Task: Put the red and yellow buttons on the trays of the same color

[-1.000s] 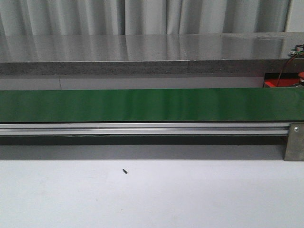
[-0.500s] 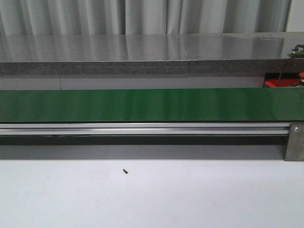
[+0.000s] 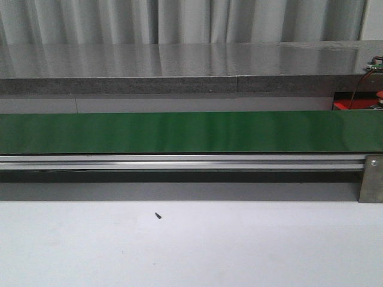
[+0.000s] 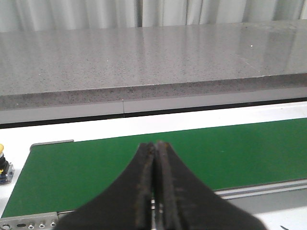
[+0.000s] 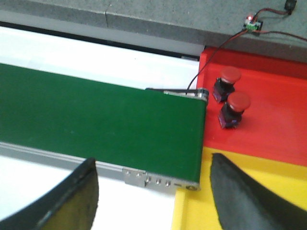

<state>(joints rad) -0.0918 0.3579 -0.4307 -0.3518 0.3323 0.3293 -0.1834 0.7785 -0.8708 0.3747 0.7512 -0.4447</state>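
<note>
Two red buttons [image 5: 229,79] [image 5: 235,109] stand on the red tray [image 5: 268,129] past the belt's end in the right wrist view. A corner of the yellow tray [image 5: 201,206] lies below it. My right gripper [image 5: 153,167] is open above the belt's end, with nothing between its fingers. A yellow button [image 4: 2,160] shows at the edge of the left wrist view, beside the other end of the belt. My left gripper [image 4: 154,146] is shut and empty over the green belt [image 4: 168,158]. Neither gripper appears in the front view, where only a sliver of the red tray [image 3: 353,104] shows.
The green conveyor belt [image 3: 191,131] runs across the table on an aluminium rail [image 3: 179,161]. A grey stone ledge [image 3: 179,66] lies behind it. A small circuit board with wires [image 5: 253,22] sits on the ledge above the red tray. A tiny dark speck [image 3: 158,215] lies on the white table.
</note>
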